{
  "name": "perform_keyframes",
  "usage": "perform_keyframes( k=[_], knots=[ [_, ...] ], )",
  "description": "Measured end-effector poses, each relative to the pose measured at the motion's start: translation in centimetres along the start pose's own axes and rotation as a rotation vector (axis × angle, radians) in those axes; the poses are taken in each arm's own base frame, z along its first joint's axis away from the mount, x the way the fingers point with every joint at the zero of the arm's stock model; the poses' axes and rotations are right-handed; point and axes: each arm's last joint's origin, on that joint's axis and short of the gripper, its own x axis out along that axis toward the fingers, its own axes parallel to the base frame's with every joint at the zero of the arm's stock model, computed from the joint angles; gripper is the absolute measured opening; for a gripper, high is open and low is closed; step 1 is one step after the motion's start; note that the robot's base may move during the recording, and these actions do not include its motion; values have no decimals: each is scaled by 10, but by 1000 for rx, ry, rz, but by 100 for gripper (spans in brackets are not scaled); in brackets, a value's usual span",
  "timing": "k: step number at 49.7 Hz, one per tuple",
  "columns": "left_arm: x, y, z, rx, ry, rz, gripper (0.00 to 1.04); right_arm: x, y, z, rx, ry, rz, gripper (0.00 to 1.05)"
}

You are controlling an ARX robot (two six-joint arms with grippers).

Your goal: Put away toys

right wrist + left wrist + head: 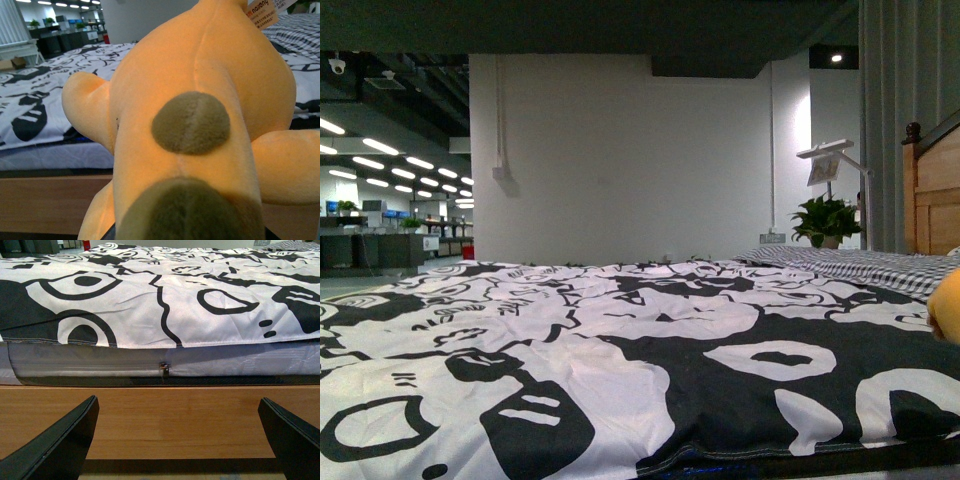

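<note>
The plush toy [200, 90] hides your right gripper — you cannot tell if it grips, so carry slowly, clear of the bed [620, 330]; the left gripper [178, 400] hangs open, empty.

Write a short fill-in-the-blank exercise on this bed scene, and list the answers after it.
1. The duvet cover is printed in black and ____.
2. The left gripper is ____, with nothing between its fingers.
3. The bed frame facing it is made of ____.
4. In the front view, the plush toy peeks in at the ____ edge.
Answers: white; open; wood; right.
</note>
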Motion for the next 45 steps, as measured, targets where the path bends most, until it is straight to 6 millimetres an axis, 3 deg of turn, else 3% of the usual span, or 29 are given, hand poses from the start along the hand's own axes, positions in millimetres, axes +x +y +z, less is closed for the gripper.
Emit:
perform_keyframes(
  k=[5, 10, 23, 45],
  knots=[
    [0, 0, 0, 0, 0, 0, 99, -2, 0, -28, -28, 41, 11, 20],
    [0, 0, 0, 0, 0, 0, 99, -2, 3, -40, -24, 52, 35, 20],
    [0, 0, 0, 0, 0, 0, 99, -2, 20, -42, -60, 14, 111, 20],
    [0, 0, 0, 0, 0, 0, 99, -2, 20, -41, -70, 11, 109, 20]
  ],
)
